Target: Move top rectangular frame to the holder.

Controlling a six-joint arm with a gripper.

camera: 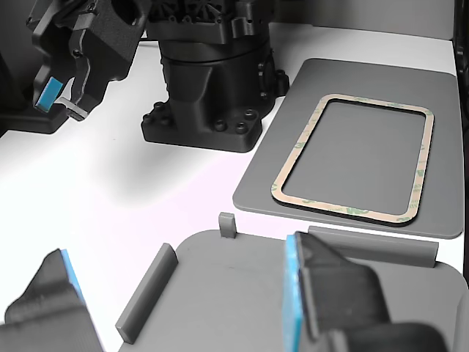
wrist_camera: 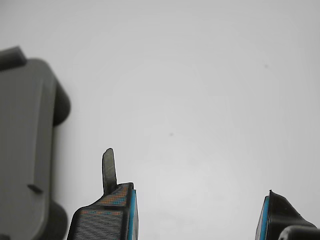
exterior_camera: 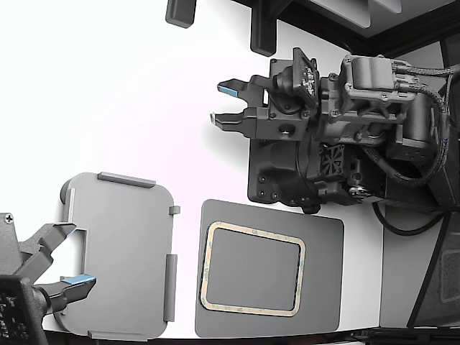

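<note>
Open and empty, the gripper [exterior_camera: 224, 104] hangs over bare white table in the exterior view, fingers pointing toward that view's left. The top rectangular frame [exterior_camera: 206, 269] lies flat on a dark grey slab [exterior_camera: 323, 287], below the gripper and slightly right in that picture, long axis running left-right. The holder [exterior_camera: 122, 237] sits just beside the slab on the left, with a second gripper [exterior_camera: 61, 277] over its near edge.

From the wrist view, the jaws stand wide apart with nothing between them; only the holder [wrist_camera: 20, 150] shows, the frame being out of sight.

From the other view, the frame [camera: 344, 210] lies well apart from the gripper [camera: 62, 92], across the arm's base; I judge a swing over the slab comes first.
</note>
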